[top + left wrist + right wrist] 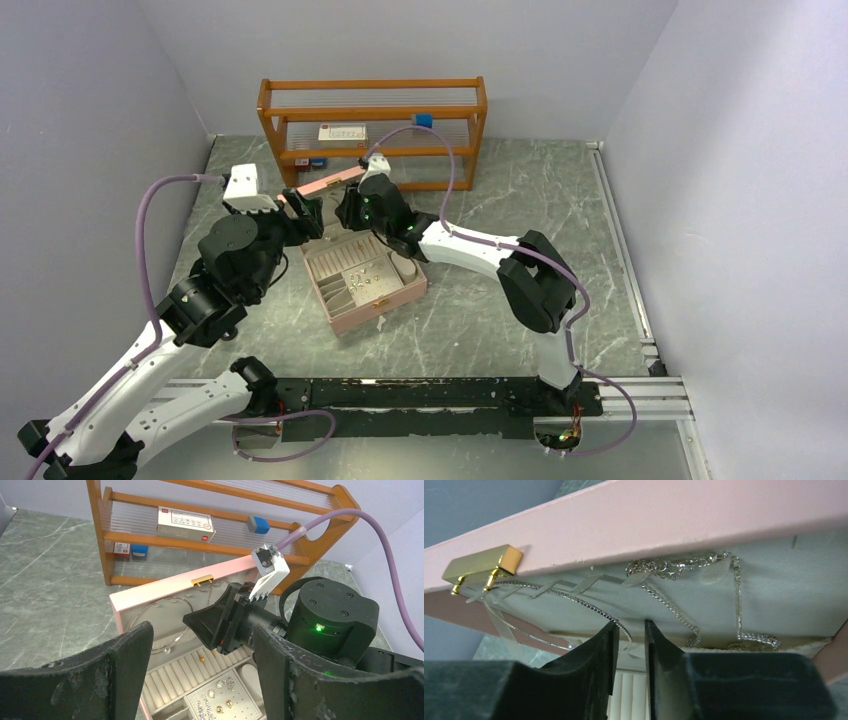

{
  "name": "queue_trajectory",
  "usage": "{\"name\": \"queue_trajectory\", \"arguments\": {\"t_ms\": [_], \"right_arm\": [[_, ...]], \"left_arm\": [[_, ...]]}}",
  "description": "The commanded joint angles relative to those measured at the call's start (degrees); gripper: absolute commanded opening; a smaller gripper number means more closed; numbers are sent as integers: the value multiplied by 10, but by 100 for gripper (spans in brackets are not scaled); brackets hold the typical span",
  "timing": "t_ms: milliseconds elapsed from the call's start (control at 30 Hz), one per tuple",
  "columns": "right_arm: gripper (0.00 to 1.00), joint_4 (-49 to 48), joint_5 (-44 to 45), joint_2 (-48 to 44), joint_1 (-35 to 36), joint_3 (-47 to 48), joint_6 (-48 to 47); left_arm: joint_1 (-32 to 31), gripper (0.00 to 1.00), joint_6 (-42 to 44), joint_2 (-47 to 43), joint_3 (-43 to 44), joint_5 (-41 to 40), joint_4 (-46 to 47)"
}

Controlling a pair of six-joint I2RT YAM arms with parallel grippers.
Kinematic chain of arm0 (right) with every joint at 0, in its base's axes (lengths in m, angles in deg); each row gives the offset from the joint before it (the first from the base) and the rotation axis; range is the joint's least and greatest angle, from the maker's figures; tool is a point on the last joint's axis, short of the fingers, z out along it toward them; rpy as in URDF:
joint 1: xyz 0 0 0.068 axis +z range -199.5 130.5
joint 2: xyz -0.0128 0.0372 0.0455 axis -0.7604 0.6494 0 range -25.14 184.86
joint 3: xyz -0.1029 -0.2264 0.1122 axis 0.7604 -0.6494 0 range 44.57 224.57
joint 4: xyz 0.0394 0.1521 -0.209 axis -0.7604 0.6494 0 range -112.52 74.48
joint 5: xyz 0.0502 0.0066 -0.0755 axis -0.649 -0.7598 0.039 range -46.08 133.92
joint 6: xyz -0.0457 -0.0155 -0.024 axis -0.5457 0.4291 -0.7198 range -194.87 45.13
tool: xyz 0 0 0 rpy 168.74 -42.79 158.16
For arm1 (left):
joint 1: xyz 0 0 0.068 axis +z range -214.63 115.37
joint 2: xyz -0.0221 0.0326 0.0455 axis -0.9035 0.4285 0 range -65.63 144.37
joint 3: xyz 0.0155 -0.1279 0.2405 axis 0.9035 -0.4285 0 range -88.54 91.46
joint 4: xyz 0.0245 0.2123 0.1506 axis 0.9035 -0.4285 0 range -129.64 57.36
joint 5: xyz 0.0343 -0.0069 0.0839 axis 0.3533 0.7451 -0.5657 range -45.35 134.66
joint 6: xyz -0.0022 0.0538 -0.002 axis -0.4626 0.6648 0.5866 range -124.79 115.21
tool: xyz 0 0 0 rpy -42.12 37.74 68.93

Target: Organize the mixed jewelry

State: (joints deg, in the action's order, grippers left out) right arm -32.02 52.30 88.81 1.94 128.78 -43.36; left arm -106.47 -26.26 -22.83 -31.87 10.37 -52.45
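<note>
The right gripper [631, 625] points nearly level at the inside of the raised lid [674, 515] of a pink jewelry box [385, 300]. Its fingers are drawn close, with a narrow slit between them. A thin silver chain [574, 599] ends at the fingertips; whether it is pinched cannot be told. The right arm bends at a high elbow right of the box, forearm stretching left. The left gripper [202, 632] hovers beside the lid, fingers spread wide and holding nothing, with its arm reaching forward from the left base. The mixed jewelry [220, 696] lies in the tray compartments, and more chains hang inside the lid.
</note>
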Motion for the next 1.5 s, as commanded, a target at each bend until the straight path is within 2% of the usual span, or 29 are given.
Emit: {"name": "queue_trajectory", "arguments": {"t_ms": [0, 133, 267, 867, 1133, 1467], "right_arm": [[25, -15, 6, 9, 0, 18, -11], [8, -28, 12, -1, 0, 5, -19], [2, -32, 17, -19, 0, -11, -24], [0, -39, 5, -82, 3, -56, -15], [0, -41, 5, -84, 3, -61, -12], [2, 20, 18, -47, 3, -13, 8]], "left_arm": [[-2, 77, -2, -1, -5, 3, -1], [-3, 77, -1, -1, -4, 3, -1], [-2, 77, 0, -1, -3, 2, -2], [-2, 77, -3, 2, -5, 6, -1], [-2, 77, -4, 3, -4, 6, -2], [-2, 78, -3, 1, -3, 6, -3]]}}
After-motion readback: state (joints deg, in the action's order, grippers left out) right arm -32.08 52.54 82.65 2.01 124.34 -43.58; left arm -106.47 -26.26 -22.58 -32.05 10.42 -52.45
